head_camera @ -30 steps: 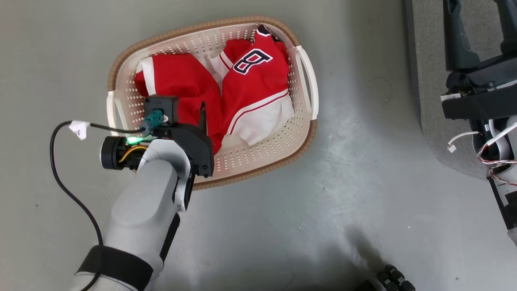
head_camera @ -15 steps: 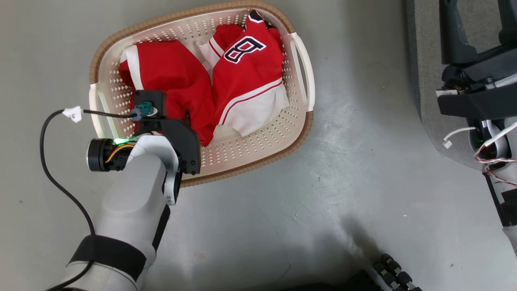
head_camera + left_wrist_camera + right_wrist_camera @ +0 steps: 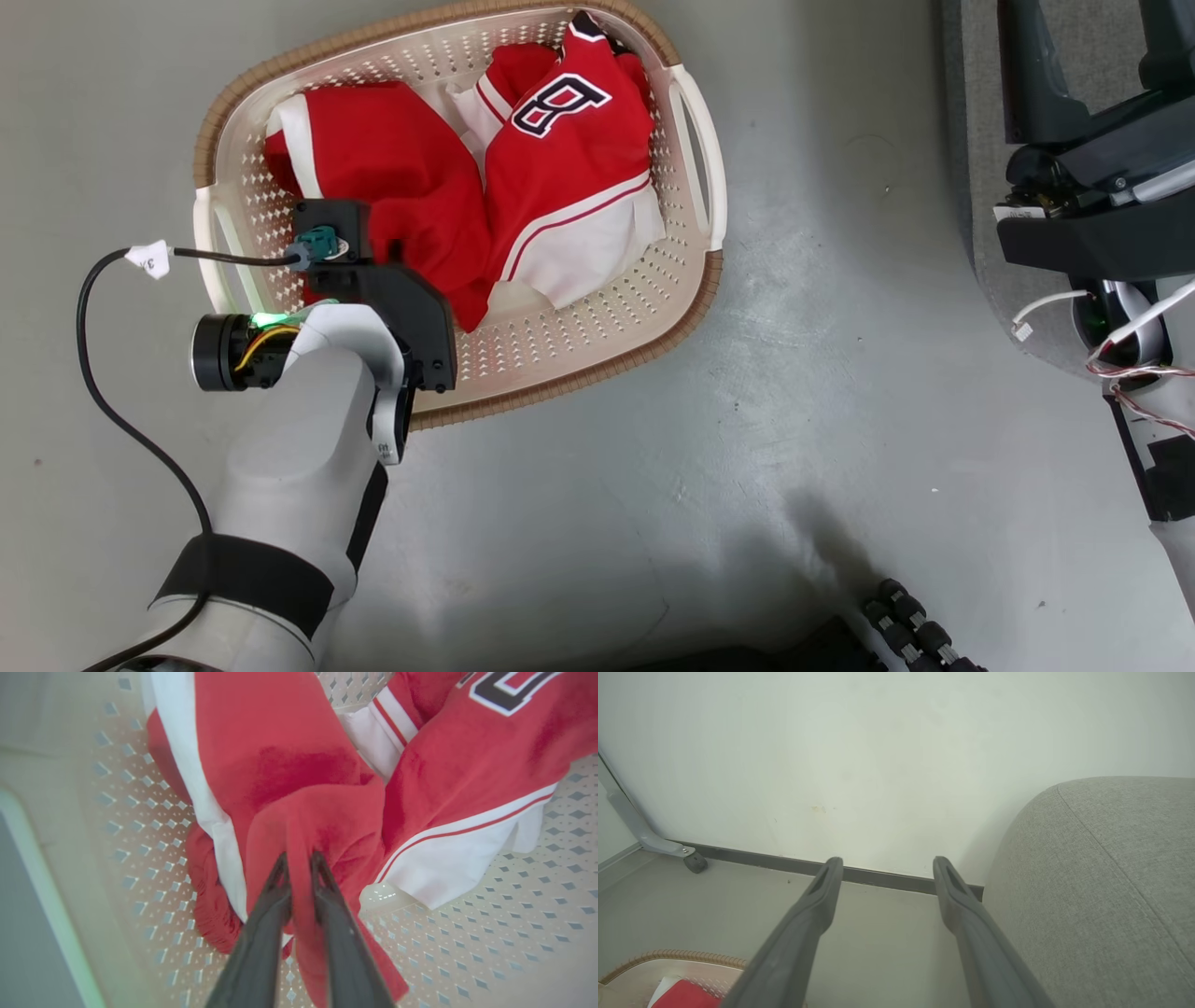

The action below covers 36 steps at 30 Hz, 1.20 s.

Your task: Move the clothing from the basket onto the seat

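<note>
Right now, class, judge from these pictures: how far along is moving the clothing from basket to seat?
Done: nothing; both garments lie in the basket. In hand: the left gripper pinches a fold of the unnumbered garment. Left: carry it to the seat, then the numbered garment; the right gripper hangs open.

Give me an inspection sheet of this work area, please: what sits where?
Surface: smooth grey floor, with the basket standing on it.
Job's things: the basket holds a plain red garment and a numbered garment; the seat is to the robot's right.
Clutter: dark ribbed part at the bottom edge, unidentified.
Grippers: left pincer pinches a fold of the plain red garment; right pincer open, holding nothing.
Cables: black cable with a white tag at the left wrist; white wires by the right arm.
Surroundings: pale wall, dark skirting, castor wheel.
</note>
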### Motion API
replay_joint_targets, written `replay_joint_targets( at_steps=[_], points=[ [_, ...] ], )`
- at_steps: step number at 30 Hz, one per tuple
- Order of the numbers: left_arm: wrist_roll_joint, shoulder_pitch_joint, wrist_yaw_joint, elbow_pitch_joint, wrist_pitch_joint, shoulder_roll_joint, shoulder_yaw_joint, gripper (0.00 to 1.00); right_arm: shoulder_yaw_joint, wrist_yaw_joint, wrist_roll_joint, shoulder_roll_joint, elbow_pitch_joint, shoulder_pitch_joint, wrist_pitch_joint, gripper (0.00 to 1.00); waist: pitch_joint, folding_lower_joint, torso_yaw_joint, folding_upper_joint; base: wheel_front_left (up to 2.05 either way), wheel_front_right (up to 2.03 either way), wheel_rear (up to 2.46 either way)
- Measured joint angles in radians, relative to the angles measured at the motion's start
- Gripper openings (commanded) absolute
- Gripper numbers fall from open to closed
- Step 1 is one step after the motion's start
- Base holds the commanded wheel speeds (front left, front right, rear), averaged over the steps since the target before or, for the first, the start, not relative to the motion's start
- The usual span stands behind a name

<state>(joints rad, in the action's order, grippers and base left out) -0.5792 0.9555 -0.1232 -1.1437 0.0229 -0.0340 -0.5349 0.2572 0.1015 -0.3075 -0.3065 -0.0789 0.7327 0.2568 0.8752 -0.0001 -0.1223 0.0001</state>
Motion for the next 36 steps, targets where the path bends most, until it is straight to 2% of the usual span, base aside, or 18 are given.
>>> replay_joint_targets(
  at_steps=[16,21,36],
  points=[
    [-0.056,-0.037,0.000,0.048,-0.123,0.001,-0.066,0.00,-0.032,0.010,0.000,0.006,-0.156,-0.009,0.000,1.00,-0.089,0.0000,0.018,-0.0002,0.00,0.00,0.00],
    [-0.097,-0.073,0.000,0.072,-0.163,0.001,-0.091,0.00,-0.035,0.013,0.000,0.006,-0.213,-0.040,0.000,1.00,-0.144,0.0000,0.031,-0.0002,0.00,0.00,0.00],
    [-0.125,-0.179,0.010,0.127,-0.264,0.001,-0.149,0.00,-0.045,0.015,-0.005,0.039,-0.331,-0.149,0.000,1.00,-0.362,-0.0001,0.080,-0.0003,0.00,0.00,0.00]
  ],
)
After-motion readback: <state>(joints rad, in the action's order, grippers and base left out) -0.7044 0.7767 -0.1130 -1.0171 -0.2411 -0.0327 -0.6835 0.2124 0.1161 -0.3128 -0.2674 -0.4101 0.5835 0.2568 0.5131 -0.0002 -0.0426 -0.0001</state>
